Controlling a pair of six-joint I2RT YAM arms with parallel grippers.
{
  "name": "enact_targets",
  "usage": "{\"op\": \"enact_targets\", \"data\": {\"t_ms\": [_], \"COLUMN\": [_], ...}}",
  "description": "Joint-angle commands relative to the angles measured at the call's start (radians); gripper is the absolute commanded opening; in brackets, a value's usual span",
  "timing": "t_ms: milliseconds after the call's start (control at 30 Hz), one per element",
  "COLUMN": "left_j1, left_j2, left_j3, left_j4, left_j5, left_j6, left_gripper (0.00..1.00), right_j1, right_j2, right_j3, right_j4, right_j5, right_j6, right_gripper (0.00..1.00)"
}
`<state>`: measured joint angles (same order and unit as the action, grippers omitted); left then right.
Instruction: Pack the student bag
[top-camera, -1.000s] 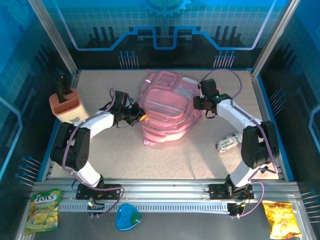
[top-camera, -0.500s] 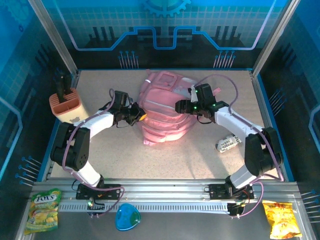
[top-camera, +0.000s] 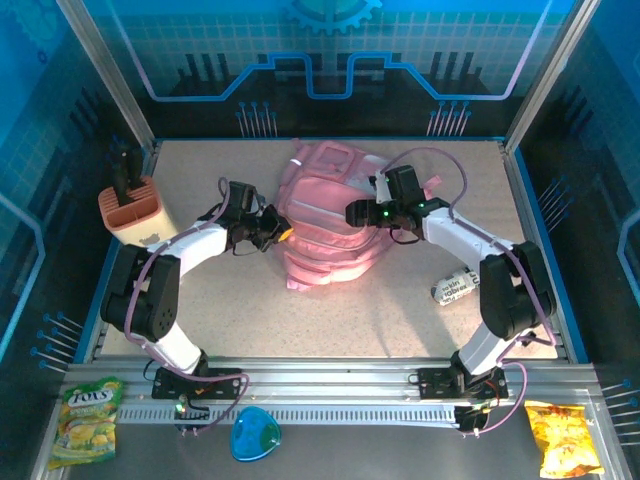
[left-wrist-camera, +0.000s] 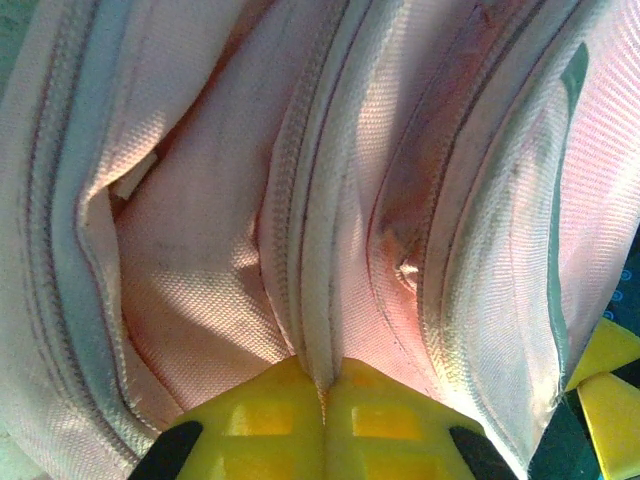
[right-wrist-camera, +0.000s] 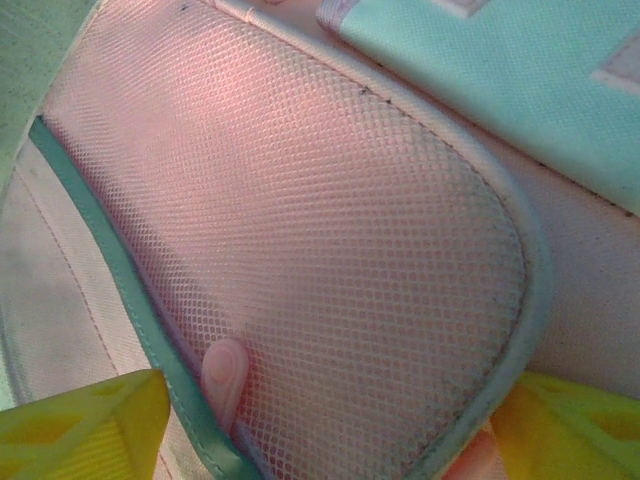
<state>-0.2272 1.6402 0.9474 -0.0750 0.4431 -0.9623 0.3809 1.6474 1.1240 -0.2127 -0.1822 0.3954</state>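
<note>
Top external view: the bag (top-camera: 325, 225) lies flat at mid-counter, toward the far side, between the two arms. No opening can be made out, and nothing is seen inside it. Packing is judged to be at an early stage: the bag is being handled, not filled.

Left tool (top-camera: 275, 232): closed on the bag's left edge. The left wrist view confirms the yellow fingers (left-wrist-camera: 270, 425) pressed together with a seamed fold of pink fabric pinched between them.

Right tool (top-camera: 355, 212): spread wide over the bag's upper right part. In the right wrist view its fingers stand on either side of a mesh panel (right-wrist-camera: 330, 230). Whether they touch it cannot be told. It holds nothing.

Outstanding: goods lie outside the bag. A white roll (top-camera: 455, 287) rests on the counter (top-camera: 350, 320) beside the right arm. A holder (top-camera: 132, 208) stands at the far left. A green packet (top-camera: 85, 420), a blue disc (top-camera: 255, 435) and a yellow packet (top-camera: 562, 438) sit by the near rail.

Obstructions: none between the tools and the bag. The roll lies close to the right arm's elbow and could be knocked.
</note>
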Motion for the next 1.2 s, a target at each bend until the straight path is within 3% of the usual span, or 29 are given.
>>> {"op": "enact_targets", "data": {"t_ms": [0, 133, 333, 533, 633, 933, 1033, 1167], "left_j1": [-0.007, -0.009, -0.011, -0.011, -0.011, -0.013, -0.012, -0.012], "left_j2": [-0.003, 0.005, 0.005, 0.003, 0.000, 0.007, 0.007, 0.007], "left_j3": [0.034, 0.040, 0.045, 0.052, 0.054, 0.065, 0.067, 0.067], "left_j4": [-0.002, 0.002, 0.004, -0.005, -0.007, -0.006, -0.007, -0.008], "left_j5": [0.041, 0.044, 0.043, 0.042, 0.043, 0.045, 0.046, 0.048], "left_j6": [0.005, 0.000, -0.001, 0.002, 0.002, 0.000, 0.002, 0.001], "left_gripper": [0.00, 0.00, 0.00, 0.00, 0.00, 0.00, 0.00, 0.00], "right_j1": [0.032, 0.042, 0.046, 0.046, 0.046, 0.046, 0.045, 0.046], "right_j2": [-0.070, -0.132, -0.174, -0.191, -0.210, -0.259, -0.239, -0.200], "right_j3": [-0.083, -0.163, -0.189, -0.189, -0.208, -0.271, -0.258, -0.205], "right_j4": [0.006, 0.011, -0.037, -0.039, -0.037, -0.017, -0.020, -0.037], "right_j5": [-0.109, -0.171, -0.047, -0.019, -0.008, -0.010, 0.025, 0.079], "right_j6": [-0.028, -0.042, -0.096, -0.177, -0.200, -0.242, -0.258, -0.282], "right_gripper": [0.82, 0.76, 0.60, 0.48, 0.48, 0.67, 0.64, 0.49]}}
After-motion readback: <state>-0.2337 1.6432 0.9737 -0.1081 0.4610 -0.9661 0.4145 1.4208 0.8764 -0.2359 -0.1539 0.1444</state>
